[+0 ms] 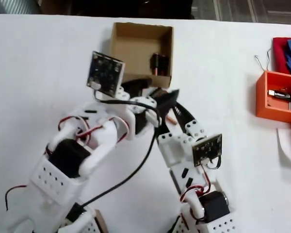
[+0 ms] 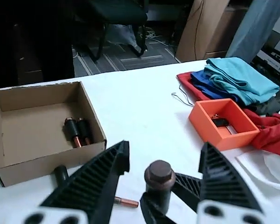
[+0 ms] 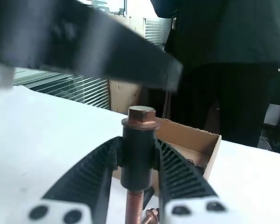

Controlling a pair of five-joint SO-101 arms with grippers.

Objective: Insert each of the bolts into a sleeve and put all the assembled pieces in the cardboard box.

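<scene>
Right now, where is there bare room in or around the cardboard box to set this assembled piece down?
Free: the cardboard box floor on the half away from the orange tray; also the white table between box and tray. Crowded: two assembled pieces lie by the box's tray-side wall, and a loose bolt and sleeve lie outside its arm-side wall.

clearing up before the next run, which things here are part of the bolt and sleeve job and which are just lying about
Job:
- cardboard box, with assembled pieces inside
- sleeved bolt held in the right gripper
- loose bolt on the table
- black sleeve by the box

Lying about:
- orange tray
- folded cloths
</scene>
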